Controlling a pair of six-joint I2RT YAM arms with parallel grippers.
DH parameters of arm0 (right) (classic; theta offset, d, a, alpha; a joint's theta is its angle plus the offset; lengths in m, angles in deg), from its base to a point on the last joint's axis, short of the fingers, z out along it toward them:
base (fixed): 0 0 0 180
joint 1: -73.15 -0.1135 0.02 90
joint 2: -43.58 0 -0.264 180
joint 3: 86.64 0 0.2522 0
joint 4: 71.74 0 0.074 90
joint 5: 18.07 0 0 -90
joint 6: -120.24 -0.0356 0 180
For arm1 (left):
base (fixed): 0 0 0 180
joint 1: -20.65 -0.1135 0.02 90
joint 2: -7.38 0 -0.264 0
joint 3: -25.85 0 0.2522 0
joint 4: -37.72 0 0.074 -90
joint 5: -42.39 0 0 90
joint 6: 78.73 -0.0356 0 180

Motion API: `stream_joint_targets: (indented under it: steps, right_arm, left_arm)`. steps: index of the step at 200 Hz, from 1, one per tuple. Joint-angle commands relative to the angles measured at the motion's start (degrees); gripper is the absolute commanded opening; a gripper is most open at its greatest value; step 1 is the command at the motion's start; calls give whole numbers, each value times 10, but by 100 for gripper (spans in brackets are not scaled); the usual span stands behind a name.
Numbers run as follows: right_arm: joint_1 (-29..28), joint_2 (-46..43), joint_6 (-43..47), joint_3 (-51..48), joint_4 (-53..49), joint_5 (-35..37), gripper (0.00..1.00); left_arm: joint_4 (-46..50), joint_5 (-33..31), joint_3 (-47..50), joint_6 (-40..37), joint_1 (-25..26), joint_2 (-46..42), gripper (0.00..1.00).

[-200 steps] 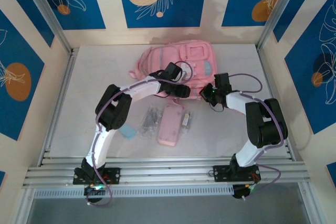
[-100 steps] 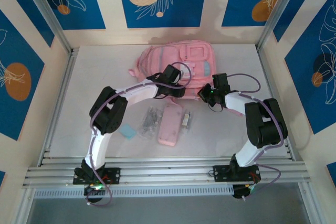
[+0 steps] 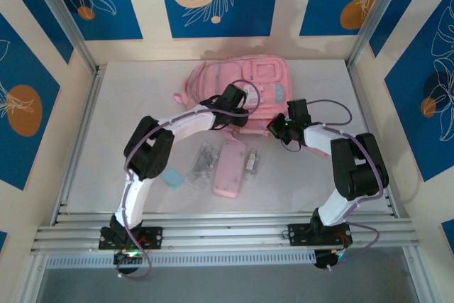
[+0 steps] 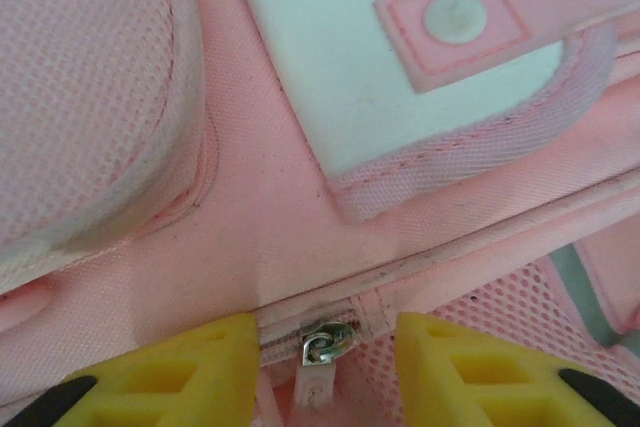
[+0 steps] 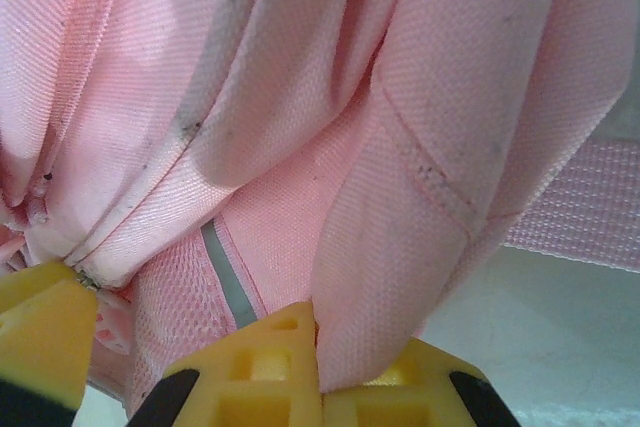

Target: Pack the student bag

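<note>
**While the right gripper clamps pink fabric, the left one straddles a zip**

As we look down from the top camera, the student bag (image 3: 245, 76) lies flat at the far middle of the table (image 3: 135, 104), front pockets up, with both arms reaching in over its near edge.

Over to the left wrist camera, and the left gripper (image 4: 325, 329) is parted. Its yellow fingers (image 4: 180, 367) stand either side of a small metal zipper pull (image 4: 322, 345), with a gap on both sides, so it holds nothing. Just above the zip line there's plain pink cloth, then the pale patch (image 4: 400, 47) with its pink tab. Pink mesh (image 4: 480, 317) shows below the zip on the right.

Now the right gripper (image 5: 318, 325), and that one is clamped. The two fingers meet on a hanging fold of the bag's pink fabric and pinch it tight. A grey strip (image 5: 228, 282) runs down the mesh beside the grip.

What's inside the bag? I can't tell, as no opening shows from any camera. Nearer the arms, on the bare tabletop and apart from the bag, lies the flat pink pencil case (image 3: 230, 169) with a small white item (image 3: 250, 161) against its right edge. A clear packet (image 3: 203, 161) sits just to its left, and a pale blue piece (image 3: 170, 177) lies further left by the left arm's elbow
</note>
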Motion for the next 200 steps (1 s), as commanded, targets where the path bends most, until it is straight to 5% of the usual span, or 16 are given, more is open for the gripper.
stream_joint_targets:
  steps: [1,106,200]
  right_arm:
    - [-11,-5,4,-6,-22,-44,0]
    - [-1,8,4,-3,-13,-50,0]
    - [-4,6,-2,-11,-2,-50,0]
  left_arm:
    - [46,9,-36,-13,-2,40,36]
    - [157,-5,-11,-24,16,44,34]
    - [282,-15,-209,-68,7,193,30]
